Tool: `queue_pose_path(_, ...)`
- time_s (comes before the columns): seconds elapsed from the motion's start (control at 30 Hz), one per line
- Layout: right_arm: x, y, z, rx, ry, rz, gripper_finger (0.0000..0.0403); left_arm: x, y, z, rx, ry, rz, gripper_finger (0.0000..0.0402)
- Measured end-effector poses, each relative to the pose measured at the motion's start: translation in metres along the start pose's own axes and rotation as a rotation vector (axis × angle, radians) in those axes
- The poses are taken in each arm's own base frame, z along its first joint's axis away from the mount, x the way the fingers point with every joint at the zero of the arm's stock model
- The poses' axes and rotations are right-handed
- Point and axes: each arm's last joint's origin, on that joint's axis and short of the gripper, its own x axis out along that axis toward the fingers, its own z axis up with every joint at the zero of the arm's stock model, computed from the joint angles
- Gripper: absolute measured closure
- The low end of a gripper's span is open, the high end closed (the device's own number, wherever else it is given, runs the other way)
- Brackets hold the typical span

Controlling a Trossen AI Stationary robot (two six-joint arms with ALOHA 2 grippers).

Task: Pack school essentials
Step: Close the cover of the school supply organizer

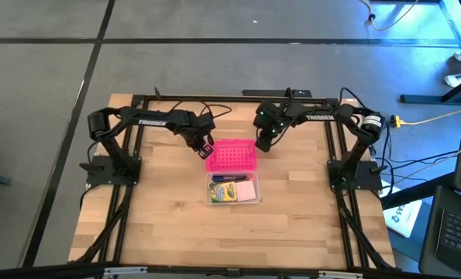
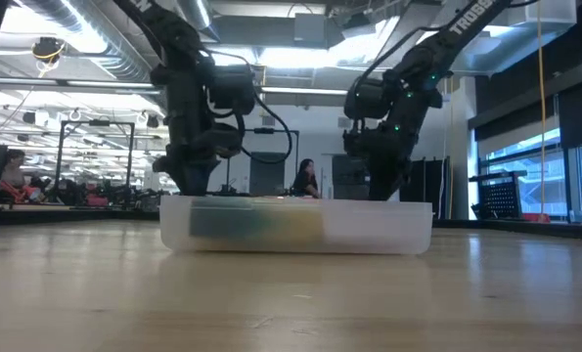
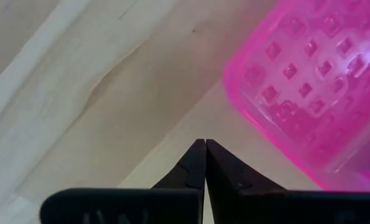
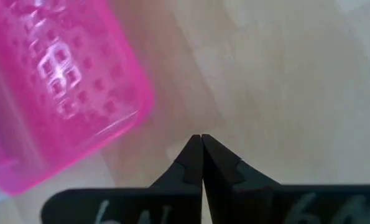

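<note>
A clear plastic box (image 1: 232, 188) stands mid-table and holds the school essentials: a yellow-green crayon box (image 1: 225, 193), a pale pink pad (image 1: 247, 190) and dark pens (image 1: 228, 178). Just beyond it a bright pink dotted lid (image 1: 230, 155) lies flat on the wood. My left gripper (image 3: 204, 142) is shut and points down over bare wood beside the lid's left far corner (image 3: 247, 81). My right gripper (image 4: 201, 135) is shut too, over bare wood beside the lid's right far corner (image 4: 138, 99). Neither holds anything.
The wooden table top (image 1: 160, 209) has open room to the left, right and near side of the box. The black frame rails (image 1: 215, 99) run along the far edge and the sides. In the low view the box (image 2: 295, 225) stands in front of both arms.
</note>
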Motion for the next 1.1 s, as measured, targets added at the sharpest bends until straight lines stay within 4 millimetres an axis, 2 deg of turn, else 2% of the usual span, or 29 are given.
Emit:
queue_pose_path(0.13, 0.006, -0.002, 0.005, 0.003, -0.040, 0.015, 0.0401, 0.002, 0.000, 0.003, 0.009, -0.027, 0.005, 0.0401)
queue_pose_path(0.4, 0.031, -0.006, 0.000, 0.018, 0.028, 0.032, 0.0401, 0.002, -0.001, 0.008, 0.020, -0.067, -0.015, 0.0401)
queue_pose_path(0.53, 0.031, -0.005, 0.001, 0.006, 0.023, 0.074, 0.0401, 0.002, -0.001, 0.007, 0.024, -0.063, -0.025, 0.0401)
queue_pose_path(0.87, 0.020, -0.002, 0.020, -0.052, -0.034, 0.093, 0.0401, 0.002, -0.002, 0.007, 0.028, -0.057, -0.042, 0.0401)
queue_pose_path(1.1, 0.018, 0.000, 0.023, -0.058, -0.038, 0.126, 0.0401, -0.002, -0.002, 0.007, 0.030, -0.066, -0.048, 0.0401)
